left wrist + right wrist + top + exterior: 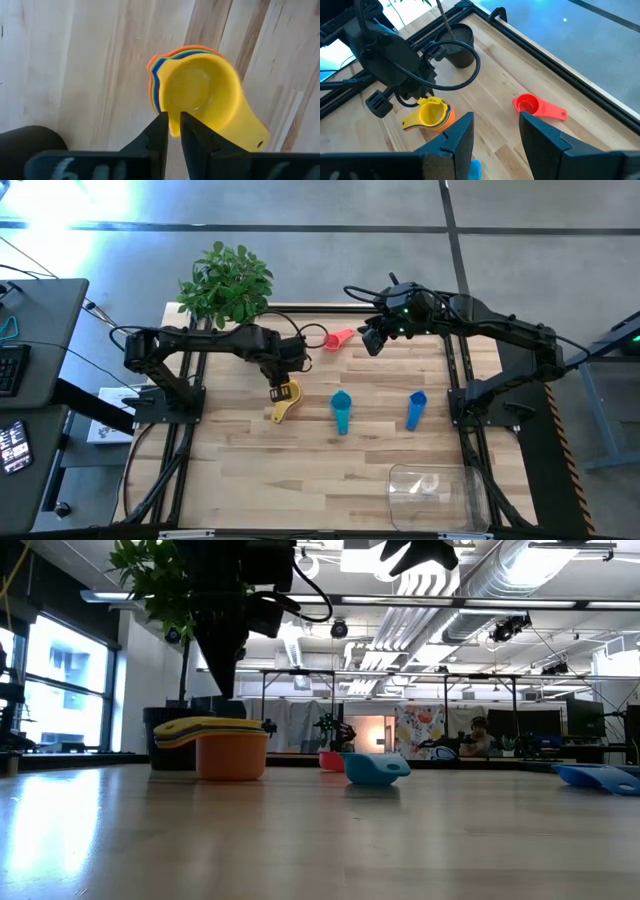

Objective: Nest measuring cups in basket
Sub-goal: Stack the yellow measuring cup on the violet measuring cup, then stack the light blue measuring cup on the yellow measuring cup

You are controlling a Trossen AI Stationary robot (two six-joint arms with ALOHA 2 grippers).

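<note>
1. Grey floor surrounds the wooden table.
2. A leafy plant stands at the table's far left corner.
3. A dark desk sits left.
4. Far off: bright windows left, ceiling ducts, lit workstations.

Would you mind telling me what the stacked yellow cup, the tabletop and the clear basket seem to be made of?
Yellow cup: likely smooth moulded plastic, uniform colour with soft sheen.
Tabletop: light wood planks, visible grain and seams.
Basket: apparently clear glossy plastic; the wood shows through.
</note>
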